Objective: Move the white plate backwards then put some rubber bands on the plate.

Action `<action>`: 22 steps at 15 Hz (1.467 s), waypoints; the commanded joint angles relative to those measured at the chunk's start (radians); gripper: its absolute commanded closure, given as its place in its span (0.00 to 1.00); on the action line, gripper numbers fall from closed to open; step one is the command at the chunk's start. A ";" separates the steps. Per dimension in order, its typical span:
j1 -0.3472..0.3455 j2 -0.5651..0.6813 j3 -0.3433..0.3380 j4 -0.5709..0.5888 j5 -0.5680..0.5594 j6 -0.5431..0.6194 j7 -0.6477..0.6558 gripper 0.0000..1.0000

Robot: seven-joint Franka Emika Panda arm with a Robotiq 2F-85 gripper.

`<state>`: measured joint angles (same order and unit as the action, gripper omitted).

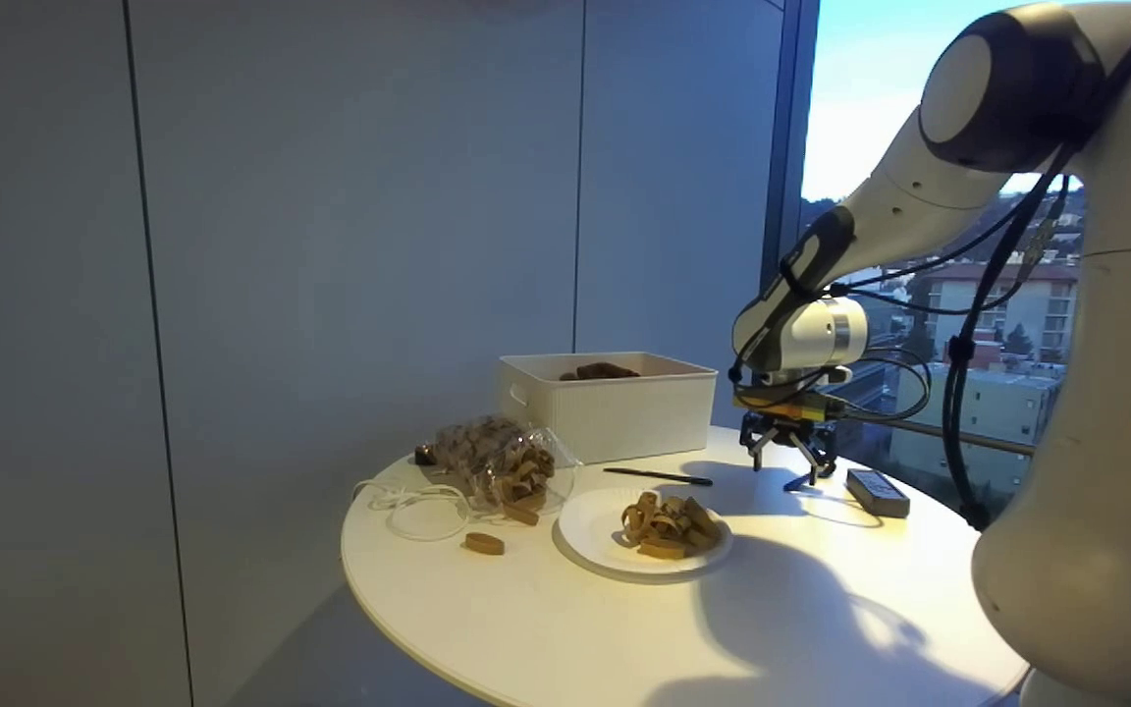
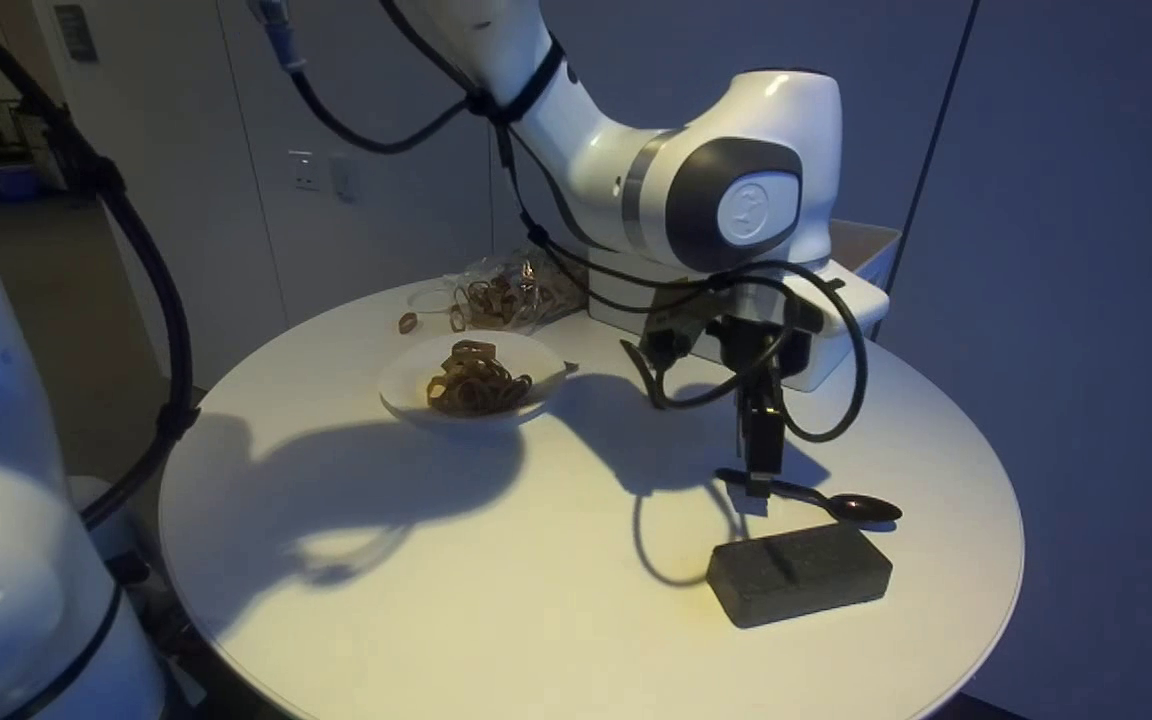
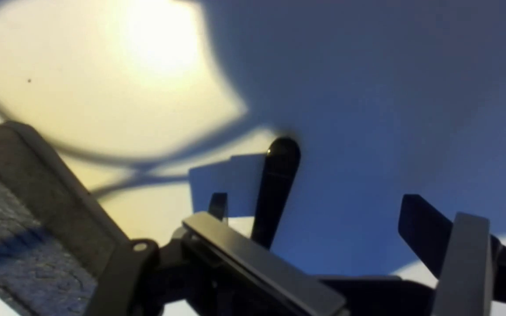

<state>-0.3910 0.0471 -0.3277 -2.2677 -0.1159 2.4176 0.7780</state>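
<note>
- White plate (image 1: 580, 538), round and shallow: lies flat on the bench (image 1: 546, 628); in both exterior views it sits nearer the camera than the white box (image 1: 624, 427).
- Rubber bands (image 1: 669, 530): tan and brown loops heaped on the plate, off-centre in an exterior view.
- Claw (image 3: 323, 210): fingers (image 3: 464, 263) spread wide, pointing downward over the bench, well apart from the plate.
- Black spoon (image 2: 861, 508): its handle lies beneath the claw; whether a fingertip touches it cannot be told.
- Dark grey block (image 2: 801, 580): rests just beside the spoon.
- Thin dark stick (image 1: 659, 476): on the bench, between plate and box.
- Clear bag (image 1: 497, 452): contains further bands (image 1: 526, 471); lies near the plate.
- Loose band (image 1: 484, 543): on the bench, between the plate and a white cable (image 1: 391, 499).
- Brown contents (image 1: 600, 371): partly visible inside the box.
</note>
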 commanded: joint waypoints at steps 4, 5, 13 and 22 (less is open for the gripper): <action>0.013 0.061 -0.047 0.056 0.147 -0.029 0.156 0.30; 0.014 0.058 -0.048 0.055 0.163 -0.027 0.160 0.37; 0.021 0.060 -0.045 0.064 0.226 -0.008 0.177 0.93; 0.073 -0.089 -0.035 -0.061 -0.088 0.035 0.116 0.92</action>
<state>-0.3412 0.0618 -0.3636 -2.2409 -0.0644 2.4388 0.9043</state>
